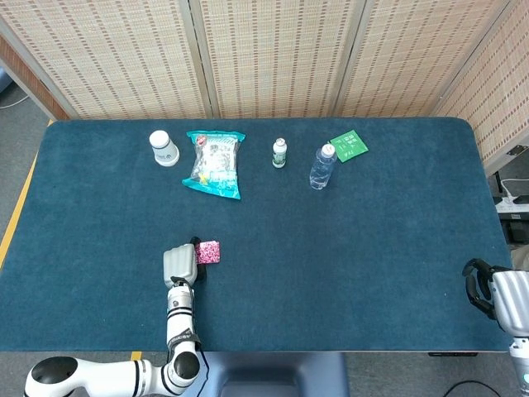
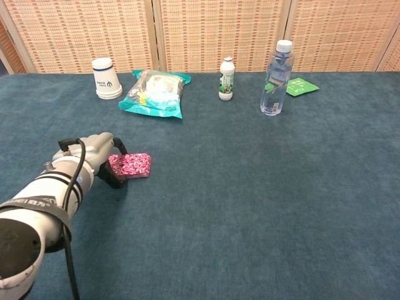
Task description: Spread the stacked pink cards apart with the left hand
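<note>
Pink cards (image 2: 130, 165) lie stacked, patterned, touching left hand (image 2: 100, 153).

The pink cards (image 2: 130, 165) lie flat on the blue desk (image 2: 262, 187) in one small, neat stack. They are bright pink with a speckled pattern. The left hand (image 2: 100, 153) touches their left edge with dark fingers (image 2: 117, 181).

The left arm reaches forward low over the surface, its hand (image 1: 180, 265) back-up with dark fingers (image 2: 117, 180) curled downward at the front. The right hand (image 1: 496, 295) sits at the surface's near right edge, fingers curled in, holding nothing.
</note>
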### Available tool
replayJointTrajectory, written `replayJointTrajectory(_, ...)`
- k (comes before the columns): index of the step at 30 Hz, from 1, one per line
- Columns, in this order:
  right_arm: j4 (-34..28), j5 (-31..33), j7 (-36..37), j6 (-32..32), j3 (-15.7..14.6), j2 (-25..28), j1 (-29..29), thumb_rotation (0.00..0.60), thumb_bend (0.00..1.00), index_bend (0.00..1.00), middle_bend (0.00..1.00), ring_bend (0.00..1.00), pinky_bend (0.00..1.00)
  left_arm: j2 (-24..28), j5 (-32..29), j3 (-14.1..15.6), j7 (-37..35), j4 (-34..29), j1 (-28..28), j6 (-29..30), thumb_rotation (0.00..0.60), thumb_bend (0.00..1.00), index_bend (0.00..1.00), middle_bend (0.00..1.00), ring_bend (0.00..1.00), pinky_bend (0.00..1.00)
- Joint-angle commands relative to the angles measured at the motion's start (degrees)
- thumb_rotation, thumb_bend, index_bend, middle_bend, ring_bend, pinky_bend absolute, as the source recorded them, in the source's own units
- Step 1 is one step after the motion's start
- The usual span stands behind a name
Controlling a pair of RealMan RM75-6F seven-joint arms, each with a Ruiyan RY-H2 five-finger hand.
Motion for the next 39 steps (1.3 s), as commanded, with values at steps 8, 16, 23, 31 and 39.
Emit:
replayJointTrajectory(8,0.12,-0.06,-0.33,0.06,0.00,-0.17,0.02,0.600,0.54,0.99,0.87,0.77,0.95,2.38,2.32,0.71,-0.56,-4.75,2.14,0.70,0.600,0.40,0.25,1.00,1.00,1.00)
replayJointTrajectory(16,0.07,0.12,-1.10,-0.21,-0.07,-0.38,0.08,0.600,0.54,1.00,0.87,0.77,0.95,9.28,4.91,2.47,-3.27,-12.97,5.94,0.19,0.600,0.40,0.26,1.00,1.00,1.00)
replayJointTrajectory(23,0.00,0.39,-1.72,-0.22,0.03,-0.63,0.10,0.600,0.54,1.00,0.87,0.77,0.95,16.63,8.88,6.16,-6.95,-14.53,9.95,-0.70,0.600,0.40,0.26,1.00,1.00,1.00)
replayJointTrajectory(31,0.07,0.61,-2.09,0.14,0.27,-1.03,0.02,0.600,0.54,1.00,0.87,0.77,0.95,21.55,10.94,9.32,-12.03,-9.88,13.15,-5.33,0.600,0.40,0.26,1.00,1.00,1.00)
replayJointTrajectory(39,0.05,0.77,-2.62,-0.02,0.29,-1.20,0.07,0.600,0.54,1.00,0.87,0.77,0.95,20.89,10.00,9.99,-15.13,-0.81,13.02,-12.95,0.600,0.40,0.25,1.00,1.00,1.00)
